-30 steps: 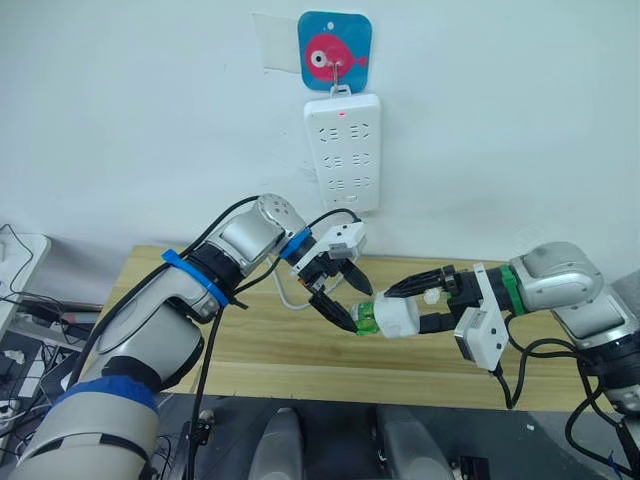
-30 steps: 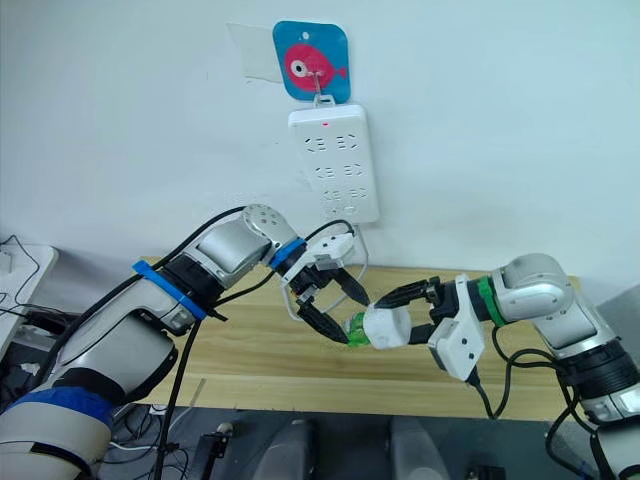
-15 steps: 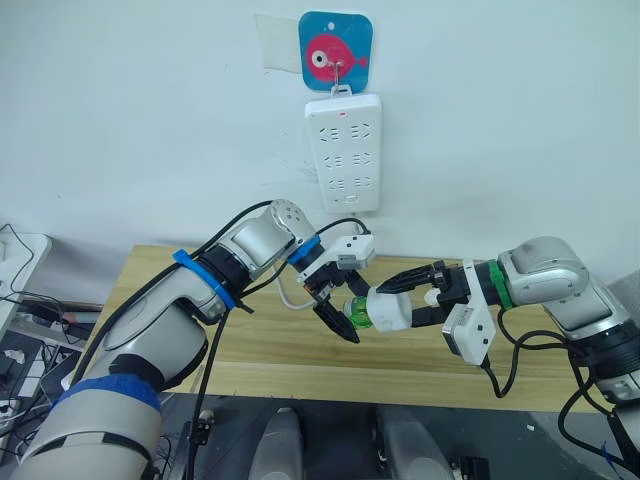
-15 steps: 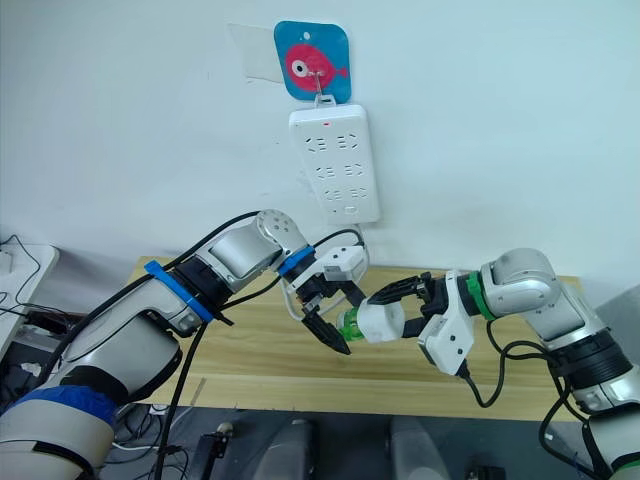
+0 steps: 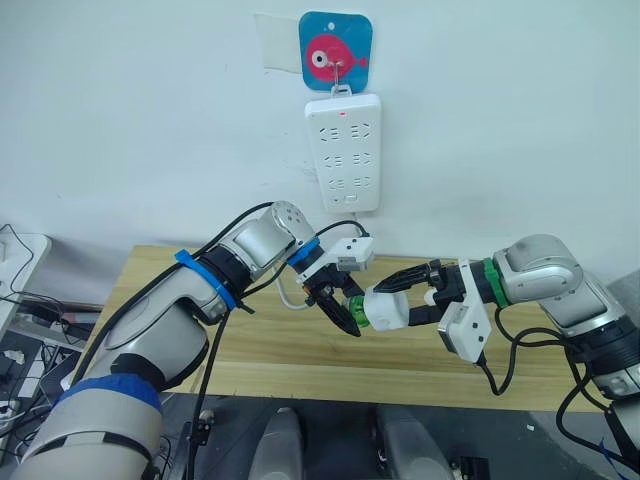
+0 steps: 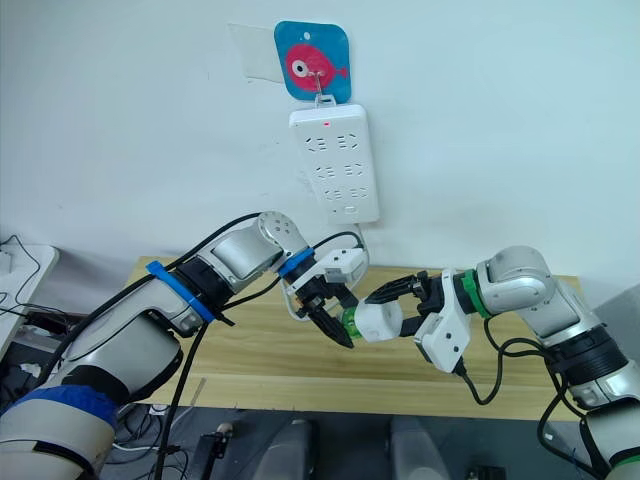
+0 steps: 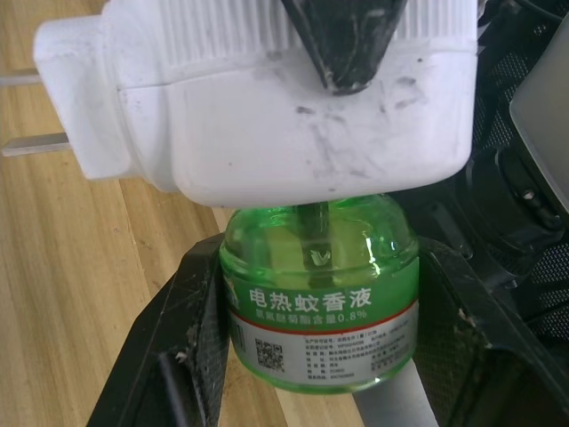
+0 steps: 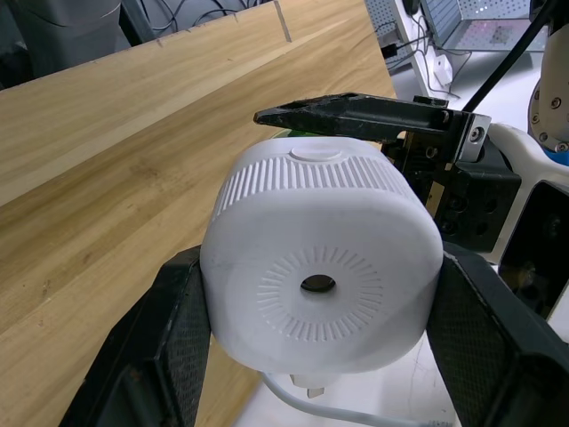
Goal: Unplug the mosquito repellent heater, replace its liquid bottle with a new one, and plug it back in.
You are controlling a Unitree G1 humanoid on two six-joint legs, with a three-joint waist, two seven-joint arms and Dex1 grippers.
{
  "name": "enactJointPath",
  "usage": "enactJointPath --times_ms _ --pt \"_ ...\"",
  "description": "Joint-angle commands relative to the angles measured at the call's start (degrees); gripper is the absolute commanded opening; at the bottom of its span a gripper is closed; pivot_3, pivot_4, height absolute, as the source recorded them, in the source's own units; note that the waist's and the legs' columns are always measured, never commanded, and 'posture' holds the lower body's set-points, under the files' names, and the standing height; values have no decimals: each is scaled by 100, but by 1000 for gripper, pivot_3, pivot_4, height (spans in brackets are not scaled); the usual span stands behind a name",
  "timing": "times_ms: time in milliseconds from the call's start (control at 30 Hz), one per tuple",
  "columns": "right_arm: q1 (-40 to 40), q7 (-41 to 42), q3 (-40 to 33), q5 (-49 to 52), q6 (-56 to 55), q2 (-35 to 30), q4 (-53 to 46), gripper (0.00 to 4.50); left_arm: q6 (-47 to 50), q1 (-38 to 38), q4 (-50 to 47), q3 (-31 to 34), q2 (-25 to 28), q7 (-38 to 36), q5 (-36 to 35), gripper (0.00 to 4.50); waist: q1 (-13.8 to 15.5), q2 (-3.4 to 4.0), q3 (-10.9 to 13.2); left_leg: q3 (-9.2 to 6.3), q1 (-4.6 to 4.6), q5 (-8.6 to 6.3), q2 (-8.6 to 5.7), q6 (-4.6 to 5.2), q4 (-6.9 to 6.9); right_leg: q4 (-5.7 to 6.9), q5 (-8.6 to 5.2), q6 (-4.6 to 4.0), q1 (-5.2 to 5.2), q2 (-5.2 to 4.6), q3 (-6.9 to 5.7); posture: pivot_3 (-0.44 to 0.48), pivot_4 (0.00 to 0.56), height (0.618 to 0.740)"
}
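The mosquito repellent heater, a small white rounded unit, hangs above the wooden table with my right gripper shut on its body. Its two metal prongs stick out free. The green liquid bottle sits in the heater's underside. My left gripper is shut on that bottle, one black finger pressed to each side of its label. From the right wrist, the heater's vented face sits between my fingers, with the left gripper's finger just behind it.
A long white power strip hangs on the wall under a blue fish hook, above and behind both grippers. The wooden table lies below them. Cables and equipment lie on the floor at the far left.
My right arm has carried the heater to the left, toward the left gripper. The left fingers, spread around the green bottle before, have closed onto it.
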Motion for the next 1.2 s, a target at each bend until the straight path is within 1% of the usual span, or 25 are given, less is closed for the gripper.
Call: enactJointPath --times_ms 33,67,100,133,233,367,433,500,533,567,633,700,733,767,800,867,967,1067,1200 --pt "-40 -90 -87 118 97 -55 -151 3697 -157 -20 -111 -17 -22 -66 -26 2324 -4 0 0 0 0 0 0 0 2 1 0 0 0 0 0 -70 179 740" --pt "-16 -68 -89 139 126 -91 -176 3970 -165 -19 -108 -16 -20 -66 -30 2324 -6 0 0 0 -1 0 0 0 4 2 0 0 0 0 0 -70 179 740" --pt "1 -63 -90 148 144 -116 -195 4352 -177 -18 -104 -15 -18 -66 -34 2324 -8 0 0 0 -1 0 0 0 7 4 0 0 0 0 0 -72 178 740" --pt "28 -65 -105 157 166 -155 -218 4456 -192 -15 -98 -6 -21 -66 -41 2324 -10 0 0 0 -2 0 0 0 8 4 0 0 0 0 0 -72 178 740" --pt "173 -111 -205 194 269 -319 -314 4456 -352 17 -35 59 -43 -66 -12 2324 -13 0 0 0 -3 -1 -1 1 11 6 0 0 0 0 1 -76 178 740" --pt "825 -216 -690 475 680 -856 -632 4456 -674 124 135 332 -108 -66 77 2324 -6 1 -1 0 -5 -2 -3 4 12 6 0 0 0 -1 2 -80 179 740" --pt "1420 -347 -1150 690 1077 -1183 -933 4456 -1075 262 189 611 -158 -66 71 2324 -4 1 -1 1 -8 -5 -4 8 15 5 0 0 0 -2 2 -86 180 740" --pt "2303 -546 -1821 1036 1671 -1428 -1362 4456 -1542 506 272 1101 -327 -2 160 2324 19 4 -3 0 -10 -8 -4 13 16 6 0 0 0 -2 1 -97 181 740" --pt "2850 -618 -2216 1329 2155 -1495 -1634 4456 -1992 687 305 1347 -447 86 228 2324 22 4 -4 0 -10 -14 -3 23 17 5 -1 -1 2 -3 0 -101 181 740" --pt "3230 -675 -2486 1522 2505 -1532 -1855 4456 -2296 823 326 1535 -537 128 311 2324 25 8 -7 2 -11 -15 -2 25 20 5 -1 -2 2 -3 0 -110 180 740" --pt "4041 -1324 -3263 2372 4110 -1284 -2656 4456 -2074 1225 33 2026 -799 559 121 2324 23 13 -12 6 -8 -16 -3 28 20 5 -1 -2 6 -4 4 -136 180 740" --pt "4659 -2331 -3881 3482 5783 -958 -3591 4456 -2115 1659 -314 2419 -1034 988 118 2324 -37 13 -15 7 -7 -17 0 28 27 13 -1 -1 7 -7 7 -157 179 740" --pt "4853 -2910 -4087 4032 6432 -773 -3988 4456 -2137 1847 -485 2544 -1122 1157 170 2324 -68 14 -17 8 -8 -17 -1 28 28 18 -1 -1 6 -8 9 -162 180 740" --pt "5078 -3613 -4177 4634 6916 -521 -4437 4456 -2324 2055 -649 2686 -1272 1438 264 2324 -108 13 -19 7 -5 -17 1 28 28 24 -1 -1 8 -8 10 -172 179 740" --pt "5216 -4153 -4217 5033 7270 -312 -4796 4456 -2423 2209 -782 2800 -1395 1653 335 2324 -136 12 -26 7 -5 -16 2 27 30 28 -1 -1 7 -6 10 -174 180 740" --pt "5411 -5214 -4072 5473 7709 194 -5399 4456 -2480 2437 -955 3014 -1671 2198 449 2324 -165 17 -37 10 1 -19 4 31 30 38 -2 0 7 2 14 -184 184 740" --pt "5488 -6201 -3563 5394 8093 795 -5947 4456 -2790 2609 -926 3306 -2092 3031 721 2324 -202 30 -81 12 4 -20 0 33 32 46 -3 1 6 4 18 -196 184 740" --pt "5262 -6864 -3188 5329 8272 1238 -6119 4456 -2962 2659 -786 3522 -2355 3606 957 2324 -249 29 -97 16 5 -20 -2 34 30 41 -3 3 6 5 21 -204 187 740" --pt "4579 -7456 -2653 5096 8468 1562 -6131 4456 -3152 2781 -698 3522 -2623 3809 1133 2324 -297 30 -100 15 4 -20 -2 34 28 40 -4 3 6 8 19 -208 190 740"
